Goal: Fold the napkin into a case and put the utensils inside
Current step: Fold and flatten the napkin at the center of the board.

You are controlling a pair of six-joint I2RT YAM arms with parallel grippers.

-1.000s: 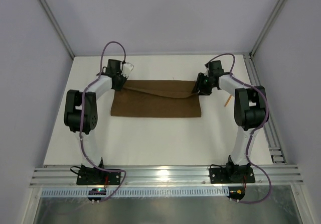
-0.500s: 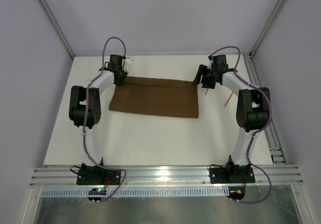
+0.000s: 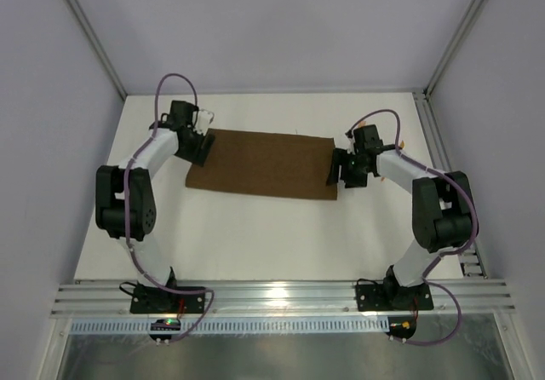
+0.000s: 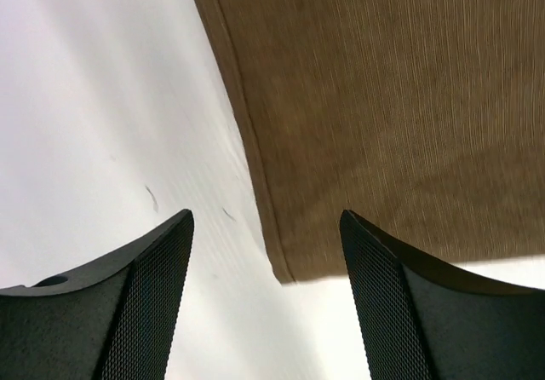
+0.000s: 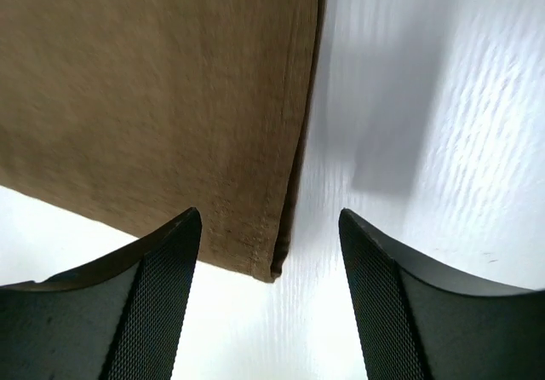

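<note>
The dark brown napkin (image 3: 264, 164) lies flat on the white table as a wide rectangle. My left gripper (image 3: 203, 146) hovers open over its left end. In the left wrist view the napkin (image 4: 383, 99) fills the upper right, and one hemmed corner sits between the open left gripper (image 4: 264, 218) jaws, untouched. My right gripper (image 3: 338, 169) stands open at the right end. In the right wrist view a corner of the napkin (image 5: 153, 82) lies between the spread right gripper (image 5: 268, 212) jaws. The utensils are partly hidden by the right arm in the top view.
The white table (image 3: 255, 235) is ringed by pale enclosure walls. An aluminium rail (image 3: 434, 137) runs along its right edge and another rail (image 3: 281, 296) crosses the front, where both arm bases are bolted.
The left gripper has opened and let go of the napkin's far left corner. Both grippers have moved back toward the near side, and the cloth has settled flat.
</note>
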